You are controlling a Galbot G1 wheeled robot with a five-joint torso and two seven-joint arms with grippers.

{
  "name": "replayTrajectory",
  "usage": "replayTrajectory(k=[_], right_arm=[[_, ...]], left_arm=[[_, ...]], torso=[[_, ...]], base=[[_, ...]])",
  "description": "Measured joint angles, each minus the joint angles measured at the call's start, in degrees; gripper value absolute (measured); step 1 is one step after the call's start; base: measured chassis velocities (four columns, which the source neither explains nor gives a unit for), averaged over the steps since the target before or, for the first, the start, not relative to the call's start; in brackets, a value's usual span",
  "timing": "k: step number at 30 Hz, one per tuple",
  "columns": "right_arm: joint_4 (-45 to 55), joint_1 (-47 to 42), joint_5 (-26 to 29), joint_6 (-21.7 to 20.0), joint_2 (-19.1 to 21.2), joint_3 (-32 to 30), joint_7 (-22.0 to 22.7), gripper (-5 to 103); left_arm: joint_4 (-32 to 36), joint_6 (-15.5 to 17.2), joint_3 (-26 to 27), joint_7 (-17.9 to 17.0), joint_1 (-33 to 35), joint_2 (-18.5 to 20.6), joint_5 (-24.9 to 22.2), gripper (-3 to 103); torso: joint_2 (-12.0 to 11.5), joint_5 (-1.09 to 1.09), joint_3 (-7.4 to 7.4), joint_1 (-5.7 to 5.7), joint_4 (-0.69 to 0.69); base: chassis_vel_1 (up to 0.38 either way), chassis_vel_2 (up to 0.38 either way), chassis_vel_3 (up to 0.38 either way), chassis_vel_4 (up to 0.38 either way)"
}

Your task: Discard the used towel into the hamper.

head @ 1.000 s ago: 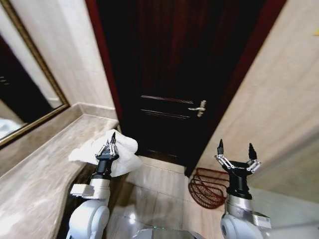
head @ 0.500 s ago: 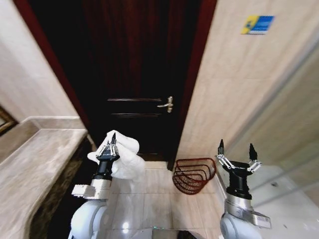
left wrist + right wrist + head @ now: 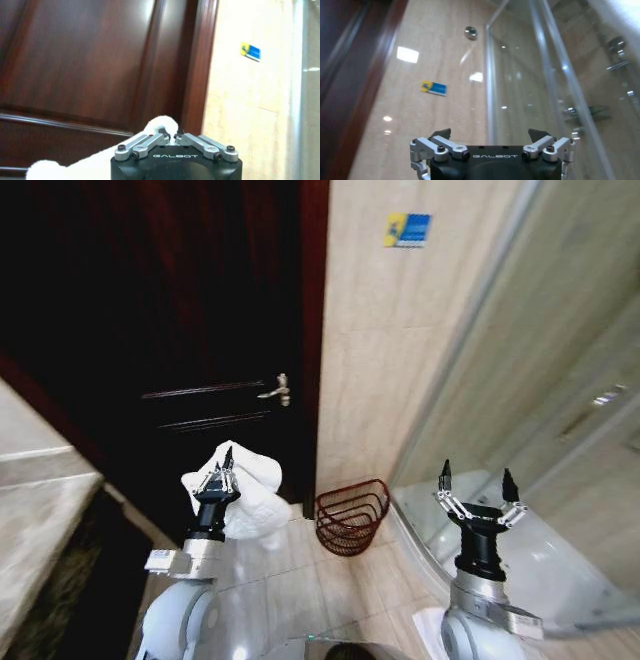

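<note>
Towel held up in the left gripper, hamper on the floor ahead.

The left gripper (image 3: 226,463) is clenched on the white towel (image 3: 252,498), raised before the dark door (image 3: 180,330). The red wire hamper (image 3: 352,516) stands on the tiled floor (image 3: 330,590) against the far wall, right of the door. The right gripper (image 3: 474,478) waits released at the near right, by the glass shower screen (image 3: 560,380).

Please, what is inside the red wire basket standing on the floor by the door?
Through the bars of the hamper nothing can be seen inside; its bottom is not clearly visible. The towel is not in it: the left gripper holds it up beside the dark door.
</note>
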State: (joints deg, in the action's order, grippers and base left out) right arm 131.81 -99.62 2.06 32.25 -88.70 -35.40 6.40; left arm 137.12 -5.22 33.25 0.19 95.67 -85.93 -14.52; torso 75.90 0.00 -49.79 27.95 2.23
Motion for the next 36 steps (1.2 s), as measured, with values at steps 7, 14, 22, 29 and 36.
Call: replayTrajectory(k=[7, 14, 22, 29, 36], right_arm=[[-0.2, 0.1, 0.0, 0.0, 0.1, 0.0, 0.0, 100], [-0.7, 0.3, -0.1, -0.1, 0.2, 0.1, 0.0, 100], [-1.3, 0.5, -1.9, -0.7, 0.1, 0.2, 1.3, 100], [-2.3, 2.4, -3.1, -1.0, 0.2, 0.1, 2.0, 100], [-2.8, 3.4, -4.2, -0.5, -1.4, 0.1, 2.3, 100]], left_arm=[[-0.8, -0.1, -0.1, -0.3, -0.1, 0.1, 0.1, 2], [-1.5, -0.3, 0.2, 0.0, -0.5, 0.5, -0.1, 2], [-5.8, -2.4, 0.2, 0.4, -1.9, 2.1, -1.5, 2], [-9.9, -2.9, 0.1, 0.5, -3.3, 3.6, -3.2, 2], [-12.6, -3.6, -0.9, -0.6, -4.3, 4.6, -4.1, 2]], torso=[[0.0, -0.01, 0.00, 0.00, 0.00], [0.0, 0.00, 0.00, 0.00, 0.00], [0.0, 0.00, 0.00, 0.00, -0.02], [0.0, 0.00, 0.00, 0.00, 0.02], [0.0, -0.01, 0.00, 0.00, 0.00]], base=[[-0.120, -0.118, -0.125, -0.128], [-0.130, -0.132, -0.122, -0.132], [-0.112, -0.100, -0.105, -0.108], [-0.009, -0.009, -0.006, -0.007], [0.000, 0.000, 0.000, 0.000]])
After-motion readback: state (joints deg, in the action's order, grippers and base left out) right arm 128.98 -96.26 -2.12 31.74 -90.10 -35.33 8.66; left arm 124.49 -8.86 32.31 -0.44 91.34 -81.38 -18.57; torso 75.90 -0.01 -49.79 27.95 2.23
